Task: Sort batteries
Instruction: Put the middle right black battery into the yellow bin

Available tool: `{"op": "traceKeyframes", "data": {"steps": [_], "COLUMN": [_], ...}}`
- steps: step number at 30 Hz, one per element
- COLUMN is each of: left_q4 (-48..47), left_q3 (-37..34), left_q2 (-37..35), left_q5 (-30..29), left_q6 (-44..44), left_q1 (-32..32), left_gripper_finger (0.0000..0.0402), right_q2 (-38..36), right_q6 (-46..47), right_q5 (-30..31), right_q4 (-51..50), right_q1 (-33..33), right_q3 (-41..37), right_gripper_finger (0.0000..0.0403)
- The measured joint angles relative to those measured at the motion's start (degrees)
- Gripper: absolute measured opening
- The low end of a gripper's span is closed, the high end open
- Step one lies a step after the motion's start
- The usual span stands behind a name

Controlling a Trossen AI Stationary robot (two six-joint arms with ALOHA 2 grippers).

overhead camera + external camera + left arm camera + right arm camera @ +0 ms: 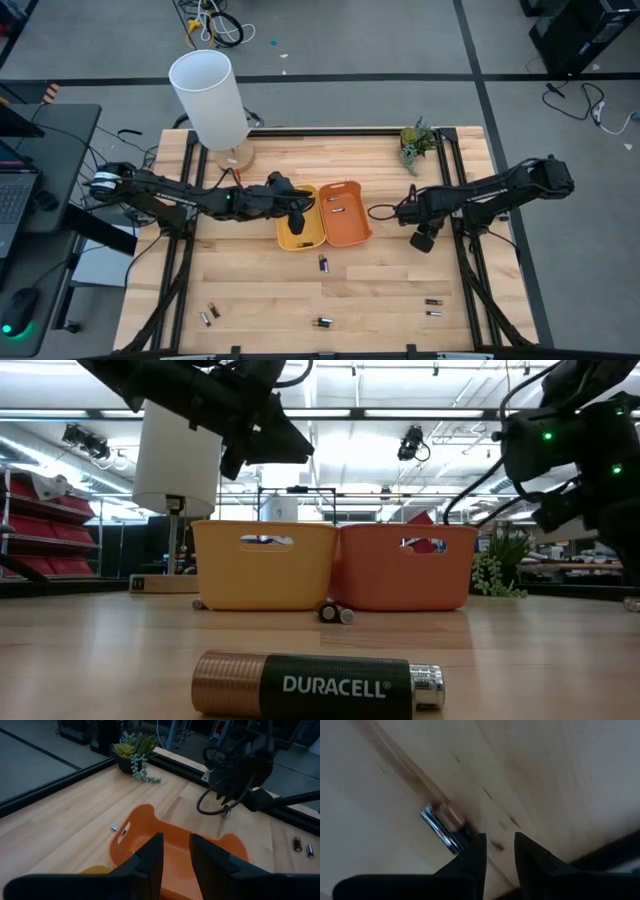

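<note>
Right wrist view gives us the relation that matters: two batteries lie side by side on the bare wood just off the tips of the right end effector (499, 841), close to one finger and outside the gap between the two. Their long axes run slantwise to the line of the fingers, bright cap nearest us, so we judge a small sideways shift and a turn of the wrist would be needed before a pinch across either body. Those fingers stand a little apart and grasp nothing. From above, we place this arm toward the right edge of the surface, just beside the orange tray (351, 236), and it is clearly the nearer arm for those cells. The left end effector (297, 217) hangs over the yellow tray (284, 240) near the middle of the surface, fingers slightly parted and empty too. More batteries (323, 263) lie scattered toward the near edge, a pair (432, 301) close to the near right corner, and a couple already rest inside the orange tray.
</note>
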Motion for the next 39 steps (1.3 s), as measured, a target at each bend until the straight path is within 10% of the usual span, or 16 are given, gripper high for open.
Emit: {"op": "traceKeyframes", "data": {"steps": [13, 39], "left_q4": [5.09, 5.97], "left_q3": [0.0, 0.0], "left_q2": [0.04, 0.04], "left_q5": [-0.04, -2.48], "left_q6": [-0.04, 0.68], "left_q1": [0.0, 0.39], "left_gripper_finger": [0.011, 0.011], "right_q2": [0.0, -0.04], "right_q6": [3.26, -4.2], "right_q5": [-2.94, 9.73], "right_q4": [0.27, 3.18], "right_q1": [4.91, 6.17], "right_q3": [0.0, 6.79], "right_gripper_finger": [0.0087, 0.0087]}}
